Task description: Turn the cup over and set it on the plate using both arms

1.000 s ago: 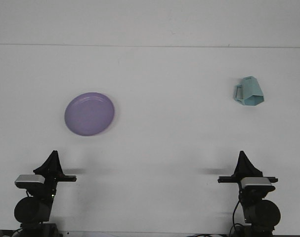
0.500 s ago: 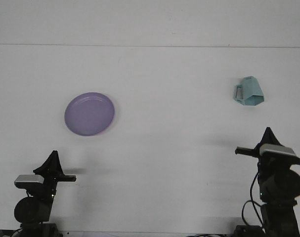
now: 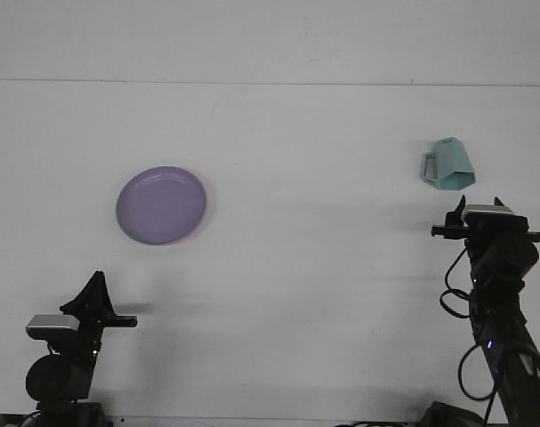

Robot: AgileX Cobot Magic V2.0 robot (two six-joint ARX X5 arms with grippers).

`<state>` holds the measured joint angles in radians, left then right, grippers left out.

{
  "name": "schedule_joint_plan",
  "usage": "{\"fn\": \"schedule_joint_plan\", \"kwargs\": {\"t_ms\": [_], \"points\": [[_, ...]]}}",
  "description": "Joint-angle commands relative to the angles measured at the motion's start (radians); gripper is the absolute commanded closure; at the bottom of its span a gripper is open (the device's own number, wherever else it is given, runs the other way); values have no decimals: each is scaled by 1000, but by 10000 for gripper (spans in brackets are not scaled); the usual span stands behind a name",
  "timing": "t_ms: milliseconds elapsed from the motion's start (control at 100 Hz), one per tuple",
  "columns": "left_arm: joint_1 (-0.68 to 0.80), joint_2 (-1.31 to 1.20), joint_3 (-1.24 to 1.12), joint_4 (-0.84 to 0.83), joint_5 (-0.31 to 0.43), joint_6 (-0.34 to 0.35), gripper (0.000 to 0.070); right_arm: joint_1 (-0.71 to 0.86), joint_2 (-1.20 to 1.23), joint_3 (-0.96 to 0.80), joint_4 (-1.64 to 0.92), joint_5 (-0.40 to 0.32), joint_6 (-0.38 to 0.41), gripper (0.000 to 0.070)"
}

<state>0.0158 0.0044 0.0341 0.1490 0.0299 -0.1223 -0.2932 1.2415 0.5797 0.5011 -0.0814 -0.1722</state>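
White tabletop stretches away from me toward a pale wall, bare but for two things set well apart; the lilac plate [image 3: 161, 205] lies flat on my left side, within my left arm's reach, and the teal cup [image 3: 448, 165] lies on the far right, tipped over with its handle toward the plate and its open mouth turned toward me; that split, I judge, is why both arms are called for, one to fetch and turn, the other to set down. My right gripper [image 3: 479, 212] hangs just short of the cup, near but apart from it; its fingers stand spread open. My left gripper [image 3: 95, 286] rests low by the near edge, well away from the plate; its fingers seem drawn to a point, pressed together.
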Motion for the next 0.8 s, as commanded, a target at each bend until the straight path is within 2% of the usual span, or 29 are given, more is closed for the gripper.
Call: {"fn": "schedule_joint_plan", "kwargs": {"t_ms": [0,200,460,580,790], "points": [[1,-1,-19,10,3,-4,688,-18,80,6,89,-19,-63,274],[1,-1,-19,10,3,-3,688,-58,322,52,302,-76,-152,274],[1,-1,-19,10,3,-3,688,-93,568,253,294,-80,-211,275],[1,-1,-19,10,3,-2,688,-103,662,353,242,-118,-263,275],[1,-1,-19,10,3,5,688,-117,808,506,230,-198,-306,275]]}}
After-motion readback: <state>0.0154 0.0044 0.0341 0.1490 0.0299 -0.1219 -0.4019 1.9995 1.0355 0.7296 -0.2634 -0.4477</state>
